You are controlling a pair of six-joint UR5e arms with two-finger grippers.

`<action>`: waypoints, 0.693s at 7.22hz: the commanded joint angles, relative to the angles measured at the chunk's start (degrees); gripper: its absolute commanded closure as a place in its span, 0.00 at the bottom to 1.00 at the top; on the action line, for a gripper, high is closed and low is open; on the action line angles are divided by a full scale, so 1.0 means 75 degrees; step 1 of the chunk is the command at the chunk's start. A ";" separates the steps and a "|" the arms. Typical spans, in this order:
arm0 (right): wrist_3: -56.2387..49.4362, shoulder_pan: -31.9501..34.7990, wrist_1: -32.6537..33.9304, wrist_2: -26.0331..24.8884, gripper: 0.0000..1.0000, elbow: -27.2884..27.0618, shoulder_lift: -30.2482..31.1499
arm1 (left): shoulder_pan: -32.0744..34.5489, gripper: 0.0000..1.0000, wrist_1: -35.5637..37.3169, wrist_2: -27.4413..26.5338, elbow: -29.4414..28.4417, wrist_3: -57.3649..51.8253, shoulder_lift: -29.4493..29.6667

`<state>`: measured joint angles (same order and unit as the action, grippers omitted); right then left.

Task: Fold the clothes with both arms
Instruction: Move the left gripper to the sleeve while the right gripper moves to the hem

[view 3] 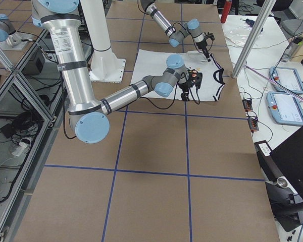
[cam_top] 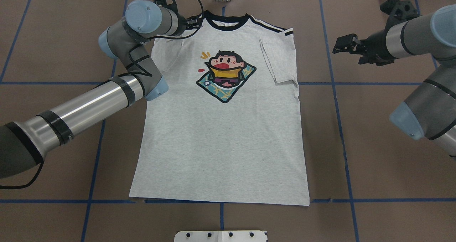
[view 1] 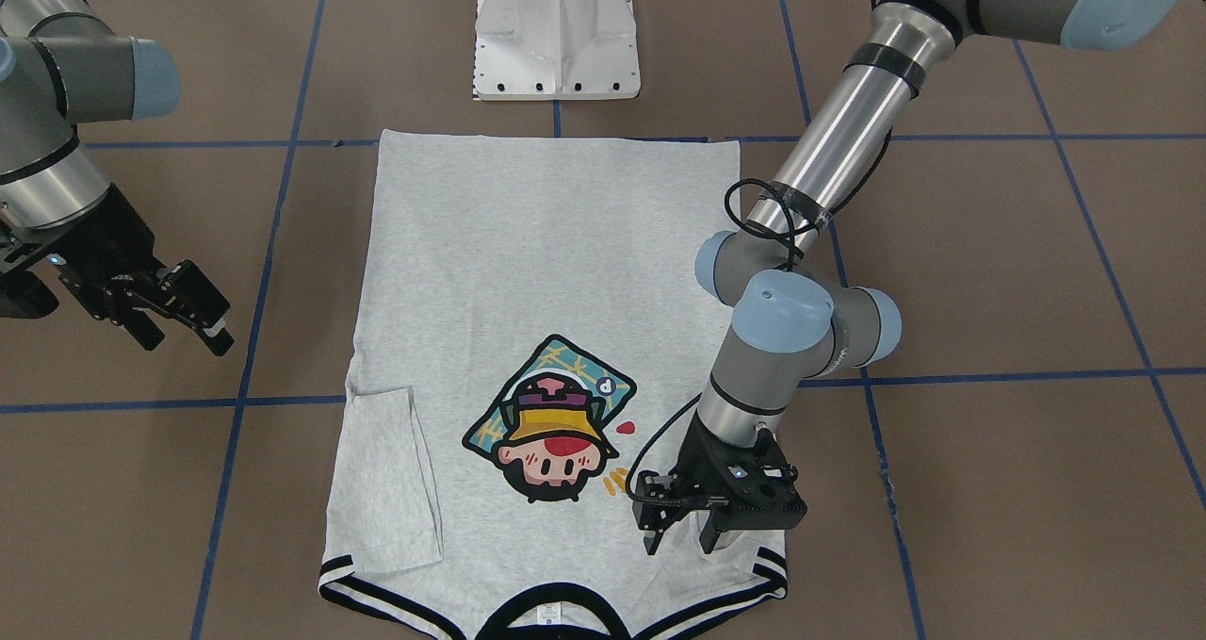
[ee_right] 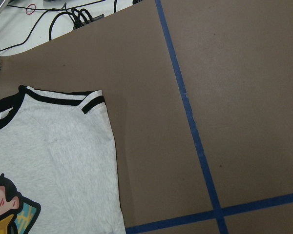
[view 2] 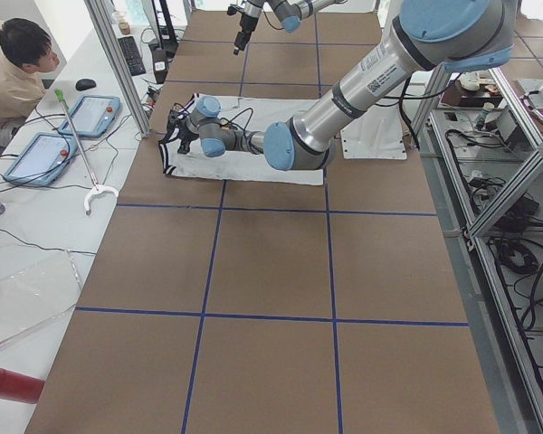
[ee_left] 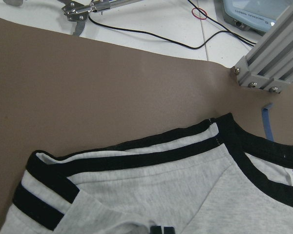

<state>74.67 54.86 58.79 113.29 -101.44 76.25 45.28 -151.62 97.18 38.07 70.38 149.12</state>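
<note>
left pincer point(view 1: 680, 538) pointing down over t-shirt point(view 1: 528, 244) shoulder, right pincer point(view 1: 188, 336) aside

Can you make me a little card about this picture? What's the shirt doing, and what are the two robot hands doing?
Clothing: grey T-shirt, lying flat on the brown table, picture side up
Picture: cartoon face in a yellow top
Sleeve on robot's right: folded in onto the T-shirt
Left hand: low over the T-shirt's shoulder near the collar, fingers apart
Right hand: off to the side of the T-shirt, open, holding nothing
Folding so far: body not yet folded
</note>
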 commanded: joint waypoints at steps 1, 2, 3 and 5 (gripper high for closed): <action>0.0948 -0.0095 0.0233 0.0012 0.00 -0.0079 -0.0286 | -0.0014 0.23 0.0338 0.0550 0.1291 0.0225 -0.0414; 0.1325 -0.0293 0.0723 0.0000 0.00 -0.0277 -0.0474 | -0.0002 0.23 0.1037 0.1147 0.2482 0.0225 -0.0975; 0.1573 -0.0516 0.1052 0.0000 0.01 -0.0592 -0.0406 | 0.0009 0.23 0.1682 0.1709 0.3817 0.0225 -0.1584; 0.2321 -0.1904 0.2579 -0.0698 0.02 -0.1959 -0.0160 | -0.0025 0.23 0.2295 0.2158 0.6058 0.0225 -0.2895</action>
<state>88.63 46.79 70.43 111.17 -110.00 74.25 45.23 -137.35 110.96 73.18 72.10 133.42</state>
